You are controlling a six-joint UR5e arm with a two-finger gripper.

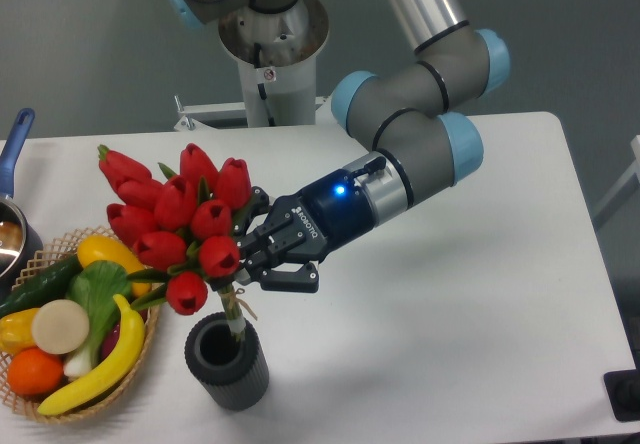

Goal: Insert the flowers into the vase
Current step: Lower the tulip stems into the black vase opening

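Red flowers (pixel 175 226) clamped in end effector (pixel 262 257); stem tips just inside vase (pixel 226 361) mouth. Lowering and release remain, in my judgement.

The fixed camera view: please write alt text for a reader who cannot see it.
A robot gripper holds a bunch of red tulips tilted over a dark ribbed vase, stem tips at its mouth. A wicker basket of fruit and vegetables sits to the left.
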